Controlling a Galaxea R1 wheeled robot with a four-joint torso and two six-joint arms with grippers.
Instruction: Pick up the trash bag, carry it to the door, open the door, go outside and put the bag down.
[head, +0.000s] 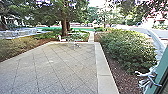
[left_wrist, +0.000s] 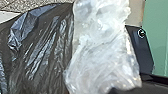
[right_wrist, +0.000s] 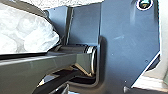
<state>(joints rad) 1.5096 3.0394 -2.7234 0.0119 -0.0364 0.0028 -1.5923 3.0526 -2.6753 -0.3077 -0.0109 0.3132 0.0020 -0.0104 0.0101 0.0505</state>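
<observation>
We face the paved yard (head: 62, 65), green door (head: 163, 66) at right. Judged step: going outside; next move requires door clearance. Trash bag (left_wrist: 50, 45): by our left wrist. Either gripper's opening and hold: we cannot tell.

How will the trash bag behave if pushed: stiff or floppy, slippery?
Likely floppy: the black plastic of the trash bag is creased and looks thin, so it should give rather than stay rigid. Its glossy streaks suggest a somewhat slippery surface. The clear plastic is crumpled and filmy, so it may bunch up or snag. Weight: can't tell.
</observation>
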